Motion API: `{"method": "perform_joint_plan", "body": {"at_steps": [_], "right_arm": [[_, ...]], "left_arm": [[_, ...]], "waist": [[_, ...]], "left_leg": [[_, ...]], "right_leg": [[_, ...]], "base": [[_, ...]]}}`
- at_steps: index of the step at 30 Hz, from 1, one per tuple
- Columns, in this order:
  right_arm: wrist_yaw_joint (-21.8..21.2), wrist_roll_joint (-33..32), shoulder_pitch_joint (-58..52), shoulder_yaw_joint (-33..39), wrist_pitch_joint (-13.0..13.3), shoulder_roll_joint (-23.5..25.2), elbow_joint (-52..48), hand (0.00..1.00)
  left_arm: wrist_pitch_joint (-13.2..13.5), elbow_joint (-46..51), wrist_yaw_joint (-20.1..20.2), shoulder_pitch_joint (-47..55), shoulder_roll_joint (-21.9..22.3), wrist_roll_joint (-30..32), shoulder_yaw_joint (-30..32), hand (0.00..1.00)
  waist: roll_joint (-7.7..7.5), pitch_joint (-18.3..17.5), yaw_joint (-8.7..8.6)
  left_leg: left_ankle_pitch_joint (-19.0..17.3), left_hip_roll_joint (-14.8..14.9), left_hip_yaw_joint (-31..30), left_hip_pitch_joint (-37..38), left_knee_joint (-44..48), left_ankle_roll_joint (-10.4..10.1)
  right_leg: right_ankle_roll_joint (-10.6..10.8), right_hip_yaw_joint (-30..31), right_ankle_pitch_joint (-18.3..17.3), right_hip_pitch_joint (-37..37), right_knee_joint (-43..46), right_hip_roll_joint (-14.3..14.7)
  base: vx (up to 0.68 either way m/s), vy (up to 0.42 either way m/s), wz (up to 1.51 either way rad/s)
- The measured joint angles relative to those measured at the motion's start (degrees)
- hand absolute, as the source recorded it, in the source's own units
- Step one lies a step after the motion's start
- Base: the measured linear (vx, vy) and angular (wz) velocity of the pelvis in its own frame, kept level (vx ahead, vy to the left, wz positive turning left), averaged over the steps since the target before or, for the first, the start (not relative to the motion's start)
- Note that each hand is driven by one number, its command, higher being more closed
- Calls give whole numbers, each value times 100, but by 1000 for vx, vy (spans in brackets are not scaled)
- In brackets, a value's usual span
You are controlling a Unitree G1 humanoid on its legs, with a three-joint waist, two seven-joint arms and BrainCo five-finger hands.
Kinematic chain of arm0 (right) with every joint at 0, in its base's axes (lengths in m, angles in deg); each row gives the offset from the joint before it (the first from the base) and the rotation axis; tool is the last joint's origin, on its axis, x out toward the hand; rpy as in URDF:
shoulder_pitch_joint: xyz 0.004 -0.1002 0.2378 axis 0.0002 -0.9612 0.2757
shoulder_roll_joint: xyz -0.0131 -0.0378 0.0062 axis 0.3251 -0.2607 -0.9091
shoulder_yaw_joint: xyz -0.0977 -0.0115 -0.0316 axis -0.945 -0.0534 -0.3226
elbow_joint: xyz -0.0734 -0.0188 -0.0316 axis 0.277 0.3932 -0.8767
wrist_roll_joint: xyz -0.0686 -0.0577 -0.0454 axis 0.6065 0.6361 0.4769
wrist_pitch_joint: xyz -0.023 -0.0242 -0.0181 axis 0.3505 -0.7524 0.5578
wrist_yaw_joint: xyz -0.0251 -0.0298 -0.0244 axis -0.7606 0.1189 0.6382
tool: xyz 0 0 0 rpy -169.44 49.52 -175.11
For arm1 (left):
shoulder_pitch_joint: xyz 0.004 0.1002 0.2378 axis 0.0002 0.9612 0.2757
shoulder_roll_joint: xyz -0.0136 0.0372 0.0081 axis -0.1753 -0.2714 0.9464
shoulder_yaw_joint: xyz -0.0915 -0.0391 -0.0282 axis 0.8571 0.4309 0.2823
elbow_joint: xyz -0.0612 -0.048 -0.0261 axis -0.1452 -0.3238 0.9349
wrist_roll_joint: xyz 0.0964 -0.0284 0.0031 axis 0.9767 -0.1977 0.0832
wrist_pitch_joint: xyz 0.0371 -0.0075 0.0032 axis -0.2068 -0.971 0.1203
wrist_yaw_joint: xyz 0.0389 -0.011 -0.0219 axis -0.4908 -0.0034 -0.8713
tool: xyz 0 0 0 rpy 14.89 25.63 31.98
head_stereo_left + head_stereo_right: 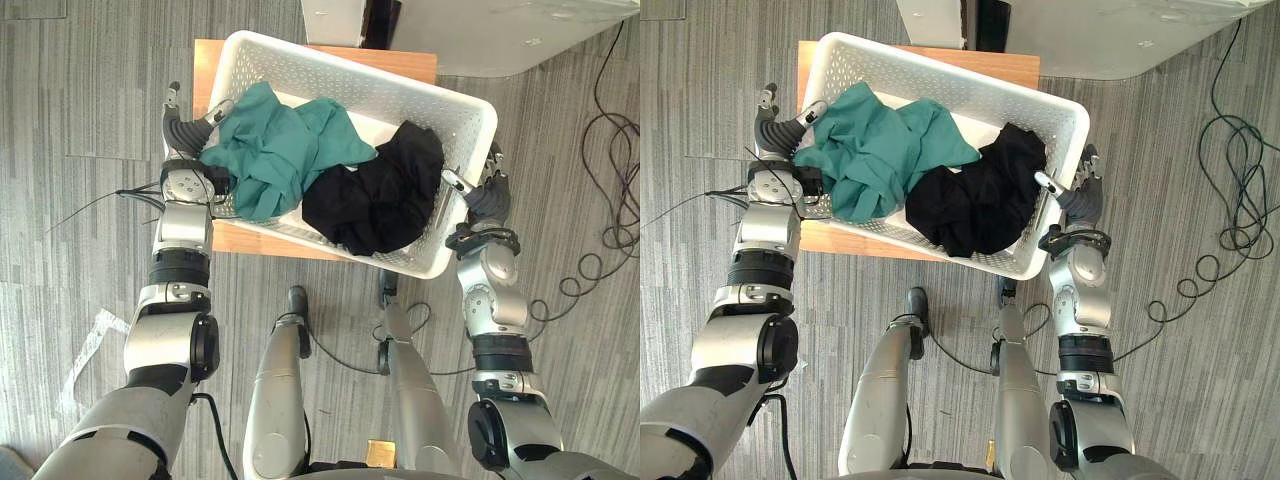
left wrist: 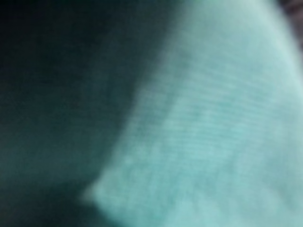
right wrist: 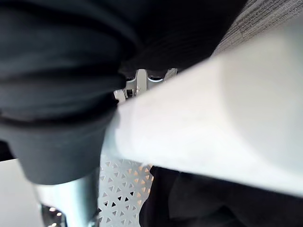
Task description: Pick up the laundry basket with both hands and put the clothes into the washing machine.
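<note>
The white perforated basket [image 1: 340, 80] is sitting on a small wooden table [image 1: 255, 240], its far corner and right end hanging out past the tabletop. Inside the basket, a green garment [image 1: 275, 150] is lying crumpled at the left end and spilling over the left rim. A black garment [image 1: 385, 195] is bunching up at the right end, touching the green one at the middle. The left hand [image 1: 183, 132] is open around the basket's left end: its thumb [image 1: 214, 113] is reaching over the rim onto the green garment while its fingers [image 1: 172, 97] are standing outside the wall, the rim between them, not yet pinched. The right hand [image 1: 487, 195] is open around the basket's right end the same way, its thumb [image 1: 452, 181] hooking inside and its fingers [image 1: 496, 160] lying outside. In the right wrist view the white rim is running between them. Grey striped carpet [image 1: 90, 100] is spreading all around the basket. A big white unit [image 1: 480, 35] is standing just beyond the basket's far side, and a strip of pale tape [image 1: 90, 345] is lying on the carpet, well to the basket's near left.
</note>
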Motion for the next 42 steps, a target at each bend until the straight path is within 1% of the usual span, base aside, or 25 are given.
{"method": "perform_joint_plan", "body": {"at_steps": [3,6,8,10,11,14,16,18,19,21,23,24,26,27,28,30,32,33,35,38,40,41,42], "right_arm": [[-140,-45,100,34,-1,-28,338,100],[-295,-64,171,28,-2,-92,545,100],[-378,-114,214,36,-2,-221,655,100],[-496,-114,306,30,-11,-445,864,100],[-510,-114,334,29,-13,-474,913,100],[-730,-100,469,19,-67,-663,1101,100],[-744,-89,470,3,-166,-759,1128,100],[-831,-22,458,6,-321,-880,1221,100],[-854,13,448,11,-350,-910,1252,100],[-883,14,407,37,-513,-1020,1341,100],[-970,29,265,65,-581,-1047,1432,100],[-1015,143,112,101,-671,-1048,1435,100],[-1122,269,-9,177,-727,-1069,1445,100],[-1172,394,-62,186,-727,-1080,1518,100],[-1243,537,-33,189,-720,-1085,1677,100],[-1326,721,-48,189,-714,-1096,1896,100],[-1370,945,-148,183,-730,-1131,2226,100],[-1393,996,-241,155,-758,-1117,2297,100],[-1508,1105,-496,151,-763,-1119,2255,100],[-1596,1192,-1175,146,-779,-1044,1839,100],[-1615,1277,-1570,146,-779,-953,1548,100],[-1618,1302,-1802,148,-776,-874,1417,100],[-1617,1300,-1973,157,-759,-797,1284,100]], "left_arm": [[-2,-48,28,-20,1,7,-1,100],[-10,-58,227,-31,-26,30,-15,100],[-26,-121,377,-83,-44,70,-56,100],[-65,-295,515,-205,-118,189,-222,100],[-72,-363,553,-241,-158,240,-312,100],[-183,-501,773,-379,-313,575,-642,100],[-203,-573,858,-404,-333,678,-829,100],[-245,-720,1008,-393,-341,815,-1165,100],[-255,-759,1033,-383,-342,820,-1238,100],[-273,-900,1148,-296,-306,927,-1451,100],[-275,-957,1255,-89,-258,982,-1526,100],[-275,-970,1289,112,-237,985,-1665,100],[-274,-973,1377,246,-173,985,-1718,100],[-270,-1003,1399,351,-130,991,-1819,100],[-247,-1029,1417,472,-127,1012,-1891,100],[-231,-1067,1503,644,-75,1031,-1929,100],[-199,-1065,1509,989,58,1033,-1964,100],[-176,-1049,1515,1224,96,1034,-2010,100],[-143,-928,1533,1633,128,1028,-2063,100],[-99,-115,1535,2652,208,974,-2043,100],[-70,186,1544,3133,221,958,-2033,100],[-43,322,1550,3444,256,893,-1993,100],[-17,437,1555,3704,338,790,-1851,100]], "waist": [[-1,0,2],[-3,-2,1],[-6,-3,4],[-11,-3,4],[-17,-7,5],[-86,-10,1],[-116,-13,2],[-157,-24,-3],[-168,-24,-3],[-203,-40,-13],[-211,-43,-14],[-217,-47,-28],[-233,-57,-57],[-277,-87,-97],[-312,-136,-175],[-346,-214,-199],[-343,-378,-239],[-343,-416,-317],[-345,-506,-336],[-318,-699,-338],[-314,-720,-349],[-306,-864,-349],[-293,-929,-354]], "left_leg": [[5,2,-10,-1,0,-7],[6,5,-14,-1,8,-9],[6,6,-30,-4,27,-9],[5,14,-56,-16,89,-8],[4,16,-57,-18,107,-7],[-2,35,-58,-21,197,0],[-5,37,-59,16,224,5],[-12,36,-57,167,220,16],[-13,35,-57,229,205,17],[-12,25,-33,439,131,17],[-6,7,19,695,9,15],[45,-30,52,932,-147,-2],[155,-108,64,1121,-387,4],[275,-197,51,1283,-617,-13],[406,-274,14,1420,-850,-25],[535,-360,-30,1620,-1096,-43],[685,-455,-91,1852,-1398,-55],[734,-486,-154,1984,-1515,-54],[739,-510,-171,2095,-1596,-58],[759,-572,-176,2200,-1737,-46],[767,-596,-184,2369,-1811,-55],[767,-607,-188,2395,-1844,-55],[798,-631,-189,2500,-1927,-26]], "right_leg": [[0,-11,0,0,5,1],[0,-18,0,2,14,4],[0,-32,0,12,23,4],[5,-47,-5,11,92,12],[5,-47,-5,11,103,14],[5,-45,-5,38,123,28],[5,-48,-4,86,132,29],[5,-50,-5,236,133,27],[5,-48,-5,282,132,24],[9,-44,-10,452,131,14],[12,-38,-37,632,130,-3],[7,-37,-54,779,130,-28],[1,-46,-73,868,130,-87],[-6,-47,-142,940,130,-154],[-5,-66,-144,1001,113,-204],[-5,-87,-145,1098,88,-240],[-4,-142,-149,1249,23,-285],[-7,-201,-151,1397,-43,-304],[-18,-209,-181,1504,-98,-313],[-2,-208,-221,1541,-123,-335],[3,-210,-224,1715,-200,-355],[4,-240,-224,1739,-223,-363],[13,-243,-230,1819,-241,-379]], "base": [[-8,-10,1],[0,0,0],[-11,-10,2],[-12,-10,2],[-36,-22,0],[-40,-26,-1],[-35,-29,1],[-22,-36,1],[-9,-32,-1],[2,-37,-1],[19,-53,-3],[33,-55,3],[40,-71,14],[33,-86,26],[27,-71,28],[17,-51,17],[22,-51,20],[22,-40,23],[-2,-27,10],[0,0,0],[13,6,2],[37,16,3],[45,18,2]]}}
